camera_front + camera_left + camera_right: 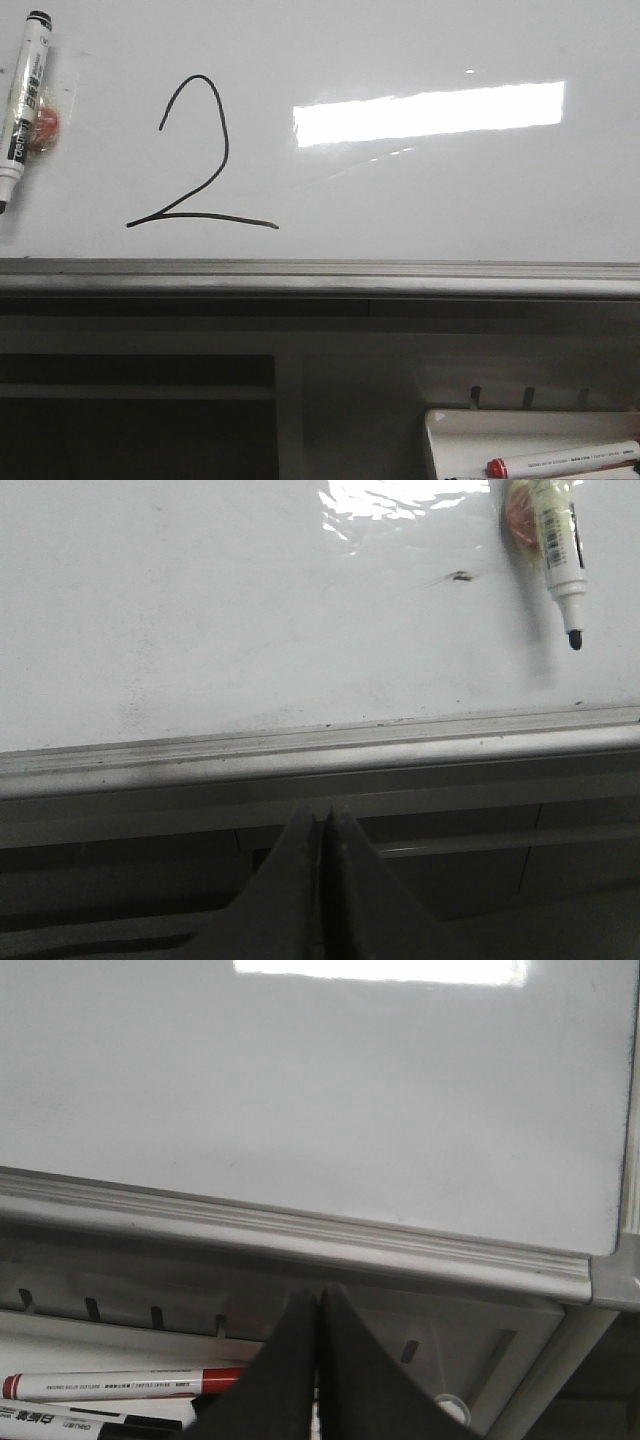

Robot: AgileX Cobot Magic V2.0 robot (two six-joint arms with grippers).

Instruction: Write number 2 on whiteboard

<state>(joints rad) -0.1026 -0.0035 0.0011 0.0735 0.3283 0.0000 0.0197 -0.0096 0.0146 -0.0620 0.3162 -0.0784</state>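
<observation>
The whiteboard (420,200) fills the front view, glossy white with a grey lower rail (320,277). A thin black number 2 (198,160) is drawn on its left part. A black-capped marker (22,105) hangs on the board at the far left, tip down; it also shows in the left wrist view (560,550). My left gripper (321,815) is shut and empty, below the rail. My right gripper (319,1295) is shut and empty, below the rail near the board's right corner. Neither gripper shows in the front view.
A small white tray (460,440) below the board at the right holds a red-capped marker (560,462); the right wrist view shows it (120,1383) beside a black marker (70,1419). A dark shelf opening (130,420) lies below the rail at left.
</observation>
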